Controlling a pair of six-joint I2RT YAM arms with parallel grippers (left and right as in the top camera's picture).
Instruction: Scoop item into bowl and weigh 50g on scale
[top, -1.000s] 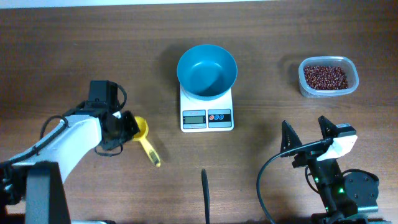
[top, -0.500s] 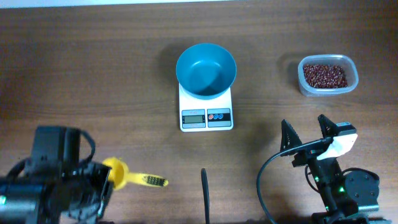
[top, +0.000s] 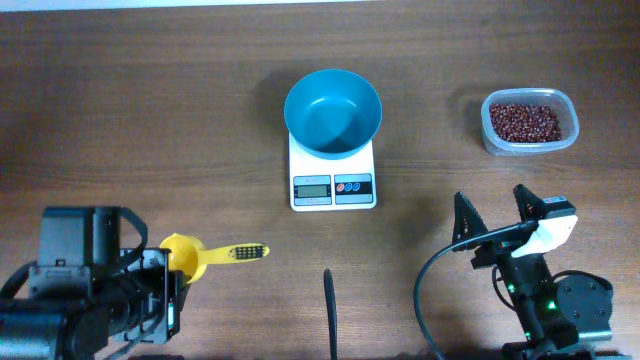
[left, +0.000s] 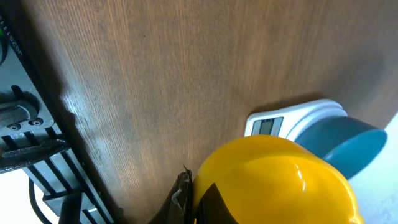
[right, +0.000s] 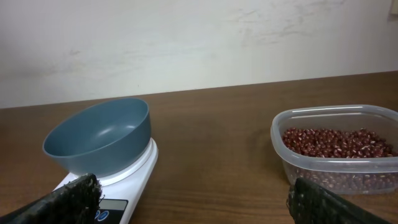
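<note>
Left gripper (top: 168, 268) clamps yellow scoop (top: 188, 254) (well apart from scale (top: 332, 188)); right gripper (top: 488, 196) wide, empty.

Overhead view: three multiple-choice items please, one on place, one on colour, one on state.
1. Where does the bowl sit? A) on the scale B) on a plate C) on a tray
2. What colour is the scoop? A) red B) yellow C) white
3. The bowl is: A) empty B) half full C) brimming
Answers: 1 A, the white scale shows under its rim; 2 B, cup and handle are plainly yellow; 3 A, only its bare blue inside shows.
</note>
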